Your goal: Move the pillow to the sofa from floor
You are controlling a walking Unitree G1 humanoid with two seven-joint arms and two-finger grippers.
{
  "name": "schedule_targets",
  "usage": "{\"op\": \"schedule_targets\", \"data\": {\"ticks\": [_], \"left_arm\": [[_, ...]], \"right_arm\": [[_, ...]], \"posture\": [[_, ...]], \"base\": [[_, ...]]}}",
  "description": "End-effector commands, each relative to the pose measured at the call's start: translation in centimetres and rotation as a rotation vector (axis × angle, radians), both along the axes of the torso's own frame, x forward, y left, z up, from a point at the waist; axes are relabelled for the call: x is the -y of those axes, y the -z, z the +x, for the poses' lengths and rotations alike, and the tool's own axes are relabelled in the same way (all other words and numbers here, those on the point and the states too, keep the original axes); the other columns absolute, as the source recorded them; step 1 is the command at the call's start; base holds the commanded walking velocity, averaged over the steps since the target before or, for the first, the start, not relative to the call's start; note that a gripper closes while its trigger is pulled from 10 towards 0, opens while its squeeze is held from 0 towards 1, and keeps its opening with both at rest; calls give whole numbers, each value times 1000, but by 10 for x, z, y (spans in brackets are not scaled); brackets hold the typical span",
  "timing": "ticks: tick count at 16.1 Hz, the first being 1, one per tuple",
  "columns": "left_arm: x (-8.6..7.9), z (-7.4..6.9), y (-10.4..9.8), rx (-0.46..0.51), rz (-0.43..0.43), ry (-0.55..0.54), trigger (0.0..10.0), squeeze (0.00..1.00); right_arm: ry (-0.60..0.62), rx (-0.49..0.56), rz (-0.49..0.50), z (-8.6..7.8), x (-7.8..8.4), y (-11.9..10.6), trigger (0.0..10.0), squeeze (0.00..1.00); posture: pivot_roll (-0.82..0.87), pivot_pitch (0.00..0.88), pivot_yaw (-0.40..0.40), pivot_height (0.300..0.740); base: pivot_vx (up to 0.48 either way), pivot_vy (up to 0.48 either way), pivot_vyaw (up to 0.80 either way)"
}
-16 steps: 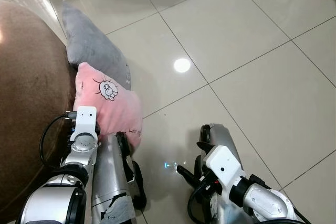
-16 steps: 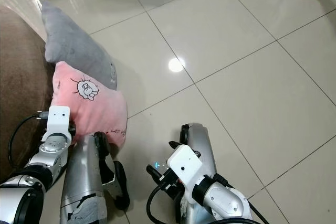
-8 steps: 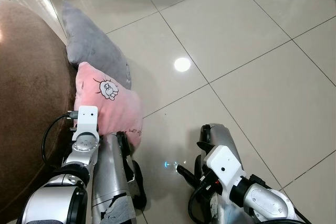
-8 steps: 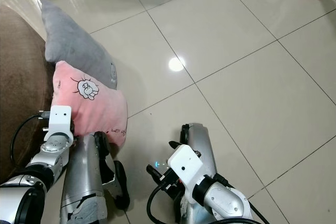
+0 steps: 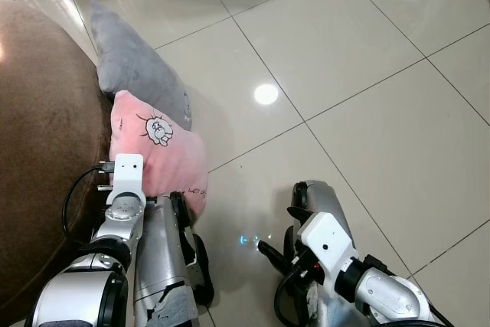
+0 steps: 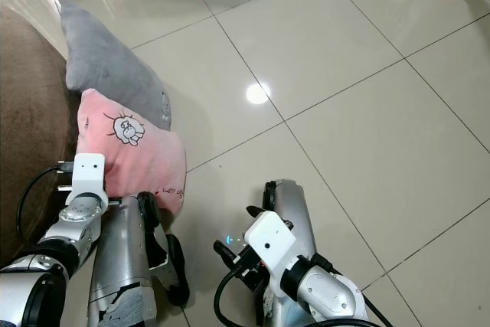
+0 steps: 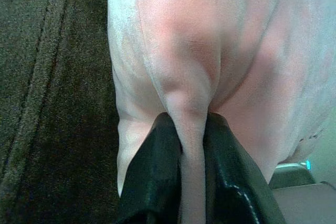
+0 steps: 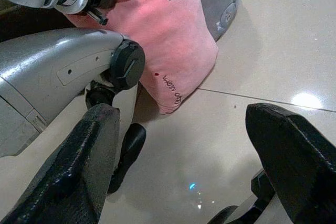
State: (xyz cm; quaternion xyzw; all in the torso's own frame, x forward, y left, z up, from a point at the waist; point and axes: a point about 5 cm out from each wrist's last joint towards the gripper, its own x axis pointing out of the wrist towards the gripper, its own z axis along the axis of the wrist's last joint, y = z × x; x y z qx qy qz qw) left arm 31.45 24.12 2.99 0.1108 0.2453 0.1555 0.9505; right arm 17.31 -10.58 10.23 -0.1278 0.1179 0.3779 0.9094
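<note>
Pinching pink pillow [image 7: 210, 51] fold: left end effector [image 7: 191, 145]; right end effector [image 8: 189, 145] released; pillow lettering unreadable.

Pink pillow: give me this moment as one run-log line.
left gripper: shut on pink pillow | pillow: on floor against brown sofa | right gripper: open, idle

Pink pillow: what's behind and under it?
Behind the pink pillow a grey pillow leans on the brown sofa. The left gripper pinches a fold of it. Its lower corner meets the tiled floor; anything beneath is covered.
</note>
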Motion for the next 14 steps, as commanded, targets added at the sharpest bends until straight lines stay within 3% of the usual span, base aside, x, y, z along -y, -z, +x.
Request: {"op": "schedule_targets", "data": {"ticks": [1, 3, 5, 10, 14], "left_arm": [[1, -10, 13, -54, -47, 1, 0, 0], [6, -8, 13, -42, -96, 16, 0, 0], [22, -3, 11, -4, -182, 102, 0, 0], [45, 1, 8, 69, -247, 256, 0, 0], [56, 8, -2, 149, -304, 319, 0, 0]], "right_arm": [[-4, -32, 1, -5, -1, 6, 10000, 0], [-2, -32, 2, -4, -1, 8, 10000, 0], [16, -27, 4, 1, 1, 11, 10000, 0], [62, 12, 10, 15, 4, 14, 10000, 0], [83, 40, 16, 25, 6, 13, 10000, 0]], "posture": [[-176, 366, 36, 520], [-169, 351, 38, 520], [-148, 320, 45, 520], [-116, 225, 58, 520], [-111, 187, 63, 520]], "base": [[0, 0, 0], [0, 0, 0], [0, 0, 0], [0, 0, 0], [0, 0, 0]]}}
